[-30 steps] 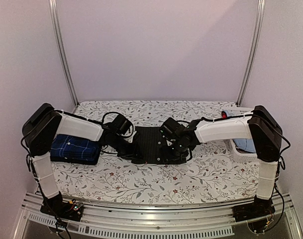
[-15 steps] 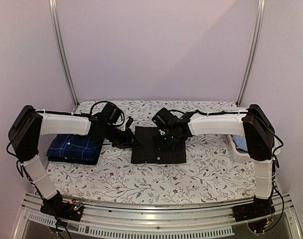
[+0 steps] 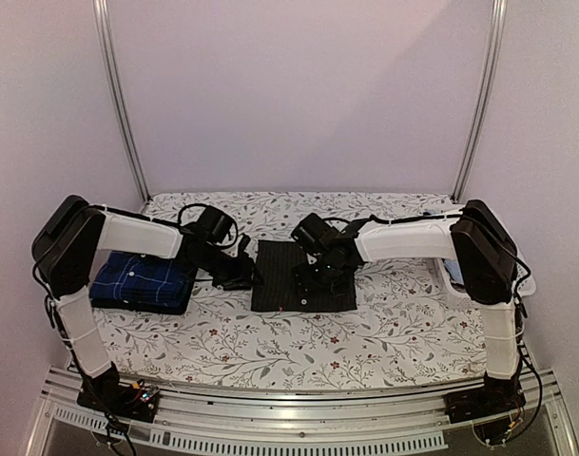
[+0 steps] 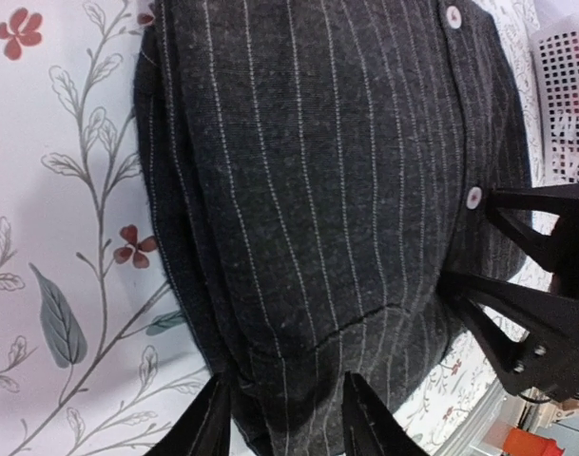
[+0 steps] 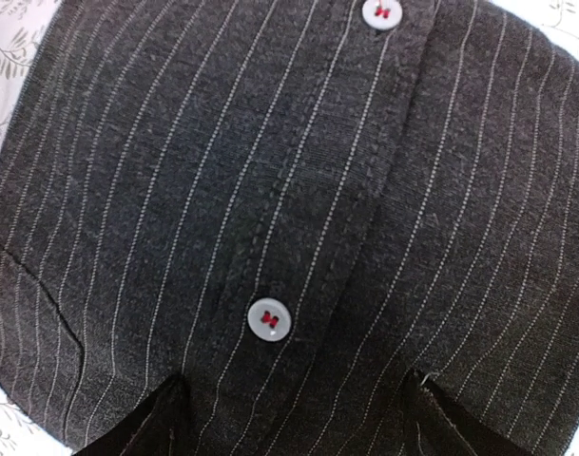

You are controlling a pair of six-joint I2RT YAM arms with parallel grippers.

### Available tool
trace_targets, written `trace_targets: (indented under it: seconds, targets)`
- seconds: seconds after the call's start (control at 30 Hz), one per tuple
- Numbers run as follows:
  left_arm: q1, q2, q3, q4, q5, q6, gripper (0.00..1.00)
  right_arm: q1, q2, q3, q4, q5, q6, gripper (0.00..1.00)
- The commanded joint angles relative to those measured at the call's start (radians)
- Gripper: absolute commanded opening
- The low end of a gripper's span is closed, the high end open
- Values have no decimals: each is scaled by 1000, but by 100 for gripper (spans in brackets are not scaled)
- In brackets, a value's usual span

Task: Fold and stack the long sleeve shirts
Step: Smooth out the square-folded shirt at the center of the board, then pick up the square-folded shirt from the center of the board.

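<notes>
The black pinstriped long sleeve shirt [image 3: 287, 277] lies folded into a flat rectangle at the table's middle. The navy checked shirt [image 3: 142, 282] lies folded at the left. My left gripper [image 3: 242, 275] is at the black shirt's left edge. In the left wrist view its jaws [image 4: 289, 423] are apart, with the shirt's folded edge [image 4: 308, 190] lying between them. My right gripper [image 3: 318, 276] rests on top of the black shirt. It stands open [image 5: 294, 418], one finger each side of the button placket [image 5: 299, 218]. Its fingers [image 4: 531, 318] also show in the left wrist view.
The table [image 3: 299, 347] has a white cloth printed with flowers. A white perforated basket [image 3: 457, 282] stands at the right edge, behind my right arm, and shows again in the left wrist view [image 4: 569, 76]. Metal rails run along the near edge.
Both arms swung away from the near side while the black shirt stayed flat. The left jaws have widened.
</notes>
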Motion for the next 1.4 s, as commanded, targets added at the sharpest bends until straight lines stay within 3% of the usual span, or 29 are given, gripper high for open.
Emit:
trace_targets:
  seconds: [0.0,0.13,0.6,0.83,1.03,1.23,1.37]
  targets:
    - [20,47,44,-2,-32,9,41,-12,-129,-28,-8,-6,-2,77]
    - [21,66,57,-4,-34,9,42,-45,-192,-97,1,-5,16,73]
    - [23,99,92,-44,-98,12,43,-106,-270,-408,119,-91,85,36]
    - [16,143,110,-61,-129,4,43,-108,-310,-454,128,-84,94,36]
    - [-2,177,107,-73,-186,-16,37,-108,-329,-448,127,-87,86,37]
    - [-8,202,98,-73,-202,-37,22,-109,-349,-435,128,-80,79,39]
    - [-9,213,115,-71,-181,-25,5,-111,-358,-419,125,-77,68,41]
